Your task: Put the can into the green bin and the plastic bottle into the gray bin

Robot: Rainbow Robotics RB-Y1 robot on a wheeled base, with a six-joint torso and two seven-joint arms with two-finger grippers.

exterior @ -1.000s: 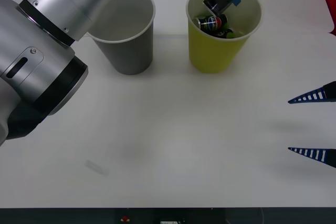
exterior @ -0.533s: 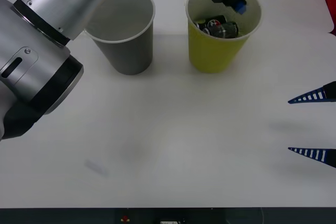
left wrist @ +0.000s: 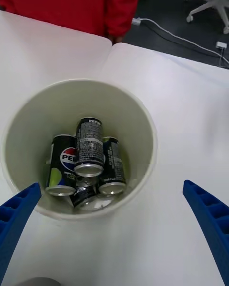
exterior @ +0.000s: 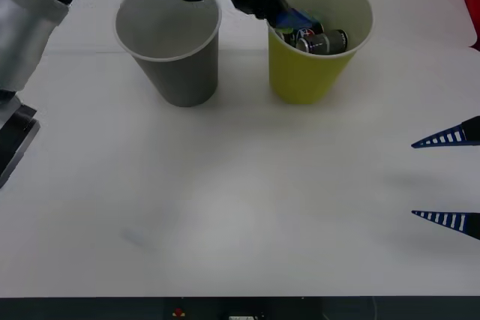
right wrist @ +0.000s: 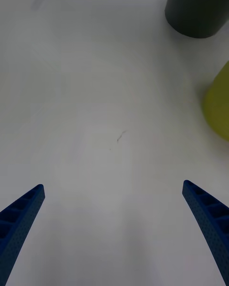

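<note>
Cans [left wrist: 90, 164] lie in the green bin [exterior: 304, 80]; left gripper [left wrist: 114, 233], fingers spread and empty, hovers above, and could clip the near gray bin [exterior: 176, 73]. Right gripper [right wrist: 114, 229] waits open.

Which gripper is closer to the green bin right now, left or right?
Left. The left gripper hangs open at the green bin rim's left side; the right gripper waits open, far off at the table's right edge.
</note>
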